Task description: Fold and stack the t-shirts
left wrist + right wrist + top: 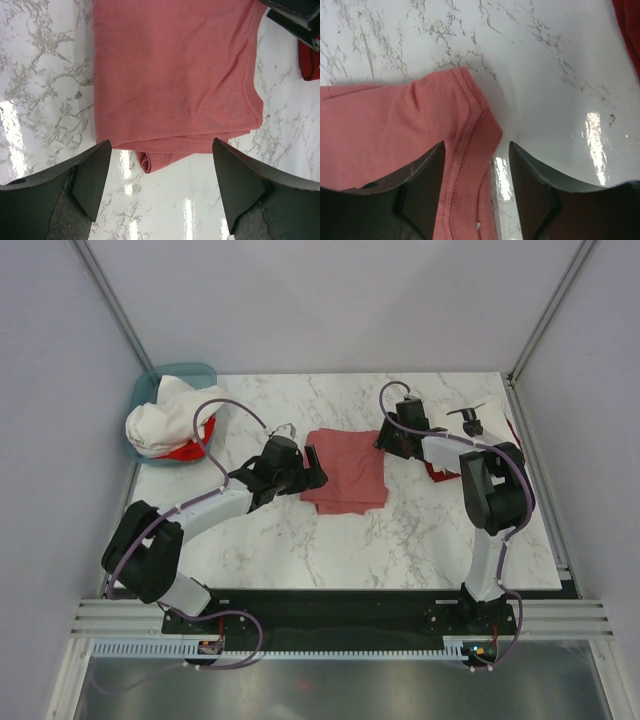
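Observation:
A folded dusty salmon-red t-shirt (345, 470) lies flat at the middle of the table. My left gripper (315, 465) stands open at its left edge. In the left wrist view the shirt (175, 75) fills the top and its near edge shows between my left gripper's fingers. My right gripper (385, 440) is at the shirt's far right corner. In the right wrist view my right gripper (476, 160) is open around the hemmed corner of the shirt (395, 130), with a gap on the right side. A red shirt (440, 472) lies partly under the right arm.
A teal basket (150, 390) at the far left corner holds a white shirt (160, 420) over a bright red one (185, 450). Grey walls close in the table on three sides. The red shirt's edge (627, 25) shows at the right wrist view's top right.

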Motion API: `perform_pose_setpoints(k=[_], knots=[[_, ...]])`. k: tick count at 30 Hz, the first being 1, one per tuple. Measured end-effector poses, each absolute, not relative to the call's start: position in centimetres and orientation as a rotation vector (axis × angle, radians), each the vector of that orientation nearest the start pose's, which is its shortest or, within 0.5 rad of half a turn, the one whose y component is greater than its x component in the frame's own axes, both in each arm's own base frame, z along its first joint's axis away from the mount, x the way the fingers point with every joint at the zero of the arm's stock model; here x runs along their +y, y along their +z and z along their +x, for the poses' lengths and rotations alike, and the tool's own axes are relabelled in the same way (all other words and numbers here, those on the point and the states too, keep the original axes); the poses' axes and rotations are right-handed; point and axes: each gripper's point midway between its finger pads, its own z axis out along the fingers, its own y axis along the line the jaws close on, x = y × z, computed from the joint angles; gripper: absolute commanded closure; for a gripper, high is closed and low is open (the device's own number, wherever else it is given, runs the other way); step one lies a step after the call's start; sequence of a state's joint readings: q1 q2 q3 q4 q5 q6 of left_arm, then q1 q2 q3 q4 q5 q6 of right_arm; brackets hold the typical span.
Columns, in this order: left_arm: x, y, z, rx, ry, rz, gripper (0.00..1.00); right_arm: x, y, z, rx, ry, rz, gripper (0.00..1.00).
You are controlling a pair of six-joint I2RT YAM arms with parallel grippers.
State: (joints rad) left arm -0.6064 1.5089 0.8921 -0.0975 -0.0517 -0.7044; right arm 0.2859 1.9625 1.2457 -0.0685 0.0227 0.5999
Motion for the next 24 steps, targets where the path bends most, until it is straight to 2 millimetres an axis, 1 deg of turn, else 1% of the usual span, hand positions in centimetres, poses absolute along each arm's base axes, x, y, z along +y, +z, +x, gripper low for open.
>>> perform_pose_setpoints(k=[1,2,4,5,6,7,10,11,12,14,16,18,19,21,23,24], knots=[[-24.7,9.8,32.4,2.354,-0.611,-0.142,0.11,16.0,3.7,47.4,2.365,0.398,0.385,0.45],[-24.7,9.8,32.4,2.353,-0.611,-0.141,0.11,16.1,3.4,47.7,2.368,0.401,0.388,0.54],[-24.6,9.8,32.4,2.354,-0.609,-0.139,0.11,16.3,3.1,48.0,2.37,0.403,0.39,0.65],[-24.6,9.8,32.4,2.354,-0.608,-0.137,0.11,16.5,2.9,48.0,2.372,0.41,0.388,0.82],[-24.6,9.8,32.4,2.352,-0.606,-0.137,0.11,16.6,2.9,48.0,2.374,0.412,0.383,0.94],[-24.5,9.8,32.5,2.352,-0.602,-0.137,0.11,16.9,3.0,48.0,2.374,0.424,0.378,1.0],[-24.1,10.0,32.6,2.339,-0.577,-0.142,0.11,17.7,3.4,47.9,2.365,0.437,0.35,1.0],[-23.9,10.3,32.7,2.329,-0.568,-0.148,0.11,18.1,3.8,47.9,2.357,0.431,0.332,1.0],[-23.7,10.6,32.8,2.317,-0.561,-0.155,0.11,18.4,4.5,47.7,2.345,0.421,0.31,1.0],[-22.9,11.4,32.9,2.289,-0.549,-0.175,0.11,19.5,6.5,47.2,2.313,0.4,0.252,1.0],[-22.0,12.3,32.8,2.259,-0.54,-0.199,0.1,21.2,9.8,46.3,2.264,0.369,0.166,1.0],[-20.7,13.0,32.8,2.23,-0.524,-0.236,0.1,23.8,14.1,45.3,2.201,0.34,0.07,1.0],[-19.7,13.3,32.9,2.206,-0.513,-0.275,0.08,25.8,16.8,44.7,2.162,0.324,0.006,1.0],[-18.1,13.6,32.8,2.176,-0.495,-0.344,0.08,30.5,22.8,43.4,2.061,0.353,-0.114,1.0],[-16.5,13.4,32.5,2.157,-0.487,-0.414,0.08,34.9,29.1,40.9,1.974,0.408,-0.222,1.0],[-15.7,13.2,32.4,2.149,-0.479,-0.455,0.08,36.6,32.2,39.5,1.928,0.453,-0.256,1.0]])
